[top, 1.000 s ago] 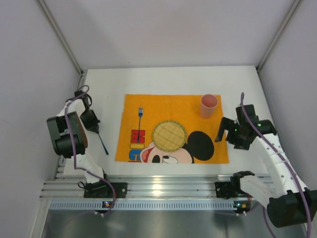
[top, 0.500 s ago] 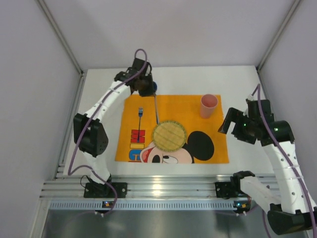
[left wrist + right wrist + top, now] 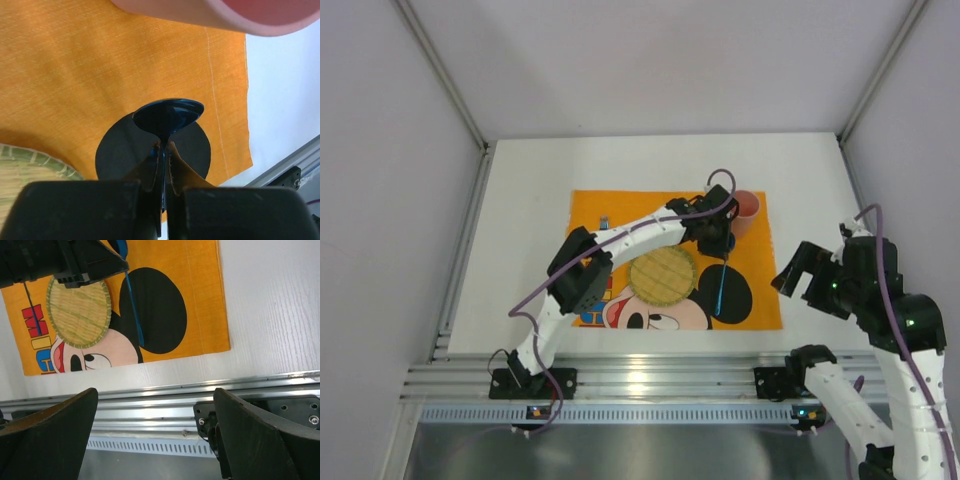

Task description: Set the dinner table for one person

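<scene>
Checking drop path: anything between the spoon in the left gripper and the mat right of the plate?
Nothing visible. The spoon in the left gripper is over bare mat right of the plate; the cup stands farther back.

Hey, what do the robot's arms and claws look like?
The left arm and right arm have white links, bulky black joints and looping purple cables. The left claw and right claw are black, two-fingered.

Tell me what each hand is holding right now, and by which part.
The left hand pinches a blue spoon by its handle, the bowl free beyond the fingertips. The right hand is open and holds nothing.
</scene>
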`<state>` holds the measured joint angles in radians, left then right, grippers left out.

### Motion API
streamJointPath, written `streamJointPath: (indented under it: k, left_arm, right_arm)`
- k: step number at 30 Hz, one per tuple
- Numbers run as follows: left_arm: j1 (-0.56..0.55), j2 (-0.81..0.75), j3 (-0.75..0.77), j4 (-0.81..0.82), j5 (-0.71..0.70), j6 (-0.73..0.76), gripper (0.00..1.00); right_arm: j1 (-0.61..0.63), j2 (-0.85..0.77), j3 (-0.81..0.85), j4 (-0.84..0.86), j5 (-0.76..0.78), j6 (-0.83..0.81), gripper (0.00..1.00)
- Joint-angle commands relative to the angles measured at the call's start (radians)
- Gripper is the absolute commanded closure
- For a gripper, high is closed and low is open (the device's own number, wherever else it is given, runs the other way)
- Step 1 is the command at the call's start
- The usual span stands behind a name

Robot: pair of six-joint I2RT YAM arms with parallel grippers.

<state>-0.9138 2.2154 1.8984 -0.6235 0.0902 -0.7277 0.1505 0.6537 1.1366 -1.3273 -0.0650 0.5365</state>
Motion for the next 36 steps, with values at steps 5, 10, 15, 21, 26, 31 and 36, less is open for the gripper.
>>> streamJointPath:
  k: [5, 10, 15, 21, 26, 31, 36]
  left_arm:
    - [0.0, 0.023, 0.059, 0.059, -0.081, -0.085, 1.0]
    - [0.0, -0.005, -0.002, 0.051, -0.165, -0.101, 0.97]
    - [0.0, -0.014, -0.013, 0.048, -0.165, -0.072, 0.71]
    - [-0.002, -0.103, -0.013, 0.038, -0.181, -0.042, 0.57]
    - [0.0, -0.253, -0.044, -0.013, -0.251, 0.056, 0.31]
    - [0.0, -0.581, -0.246, -0.013, -0.387, 0.177, 0.24]
    - [0.001, -0.985, -0.55, 0.022, -0.529, 0.205, 0.02]
  right_arm:
    - [0.004, -0.066, 0.058, -0.168, 0.013, 0.011, 0.0]
    - [0.004, -0.074, 0.043, -0.168, -0.012, 0.013, 0.0]
    - [0.004, -0.069, 0.019, -0.159, -0.016, 0.0, 0.0]
    - [0.004, -0.066, -0.021, -0.127, -0.024, -0.012, 0.0]
    - [0.004, -0.054, -0.025, -0.063, -0.07, -0.033, 0.0]
    - [0.004, -0.058, 0.021, 0.074, -0.173, -0.07, 0.0]
    - [0.004, -0.088, 0.022, 0.175, -0.263, -0.099, 0.0]
